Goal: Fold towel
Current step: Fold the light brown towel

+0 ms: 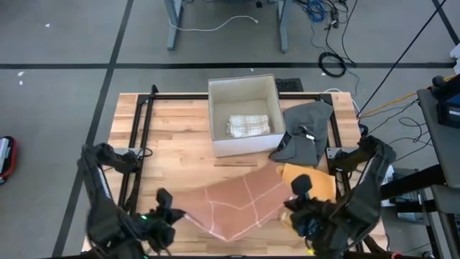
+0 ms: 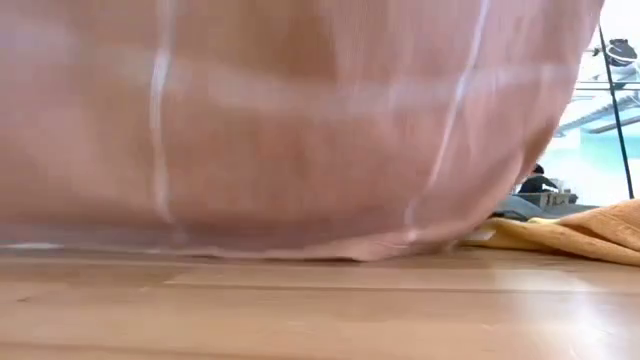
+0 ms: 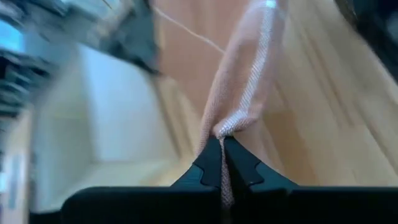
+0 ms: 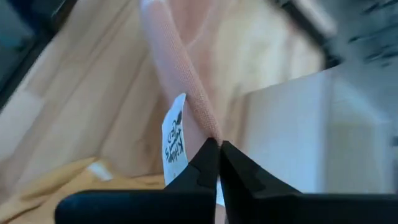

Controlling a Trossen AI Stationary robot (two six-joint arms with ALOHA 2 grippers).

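While both arms sit at the table's near edge, the pink cloth towel with thin white grid lines point(image 1: 241, 203) hangs stretched betw. them, just above the wood.

L gripper point(image 3: 222, 151): fingers together, clamped on a bunched towel corner, near left. R gripper point(image 4: 219, 151): same, pinched shut on the opposite corner beside a white care tag point(image 4: 175, 140), near right.

Around: white open cardboard box point(image 1: 244, 115) far centre, w/ a folded pale checked cloth point(image 1: 248, 125) inside. Grey crumpled cloth point(image 1: 305, 129) right of box. Mustard-yellow cloth point(image 1: 320, 181) just beyond R gripper, towel edge close alongside.

Low view: towel fills nearly the whole frame, its bottom hem at tabletop level; yellow cloth at far right. Tag shows only in R wrist view.
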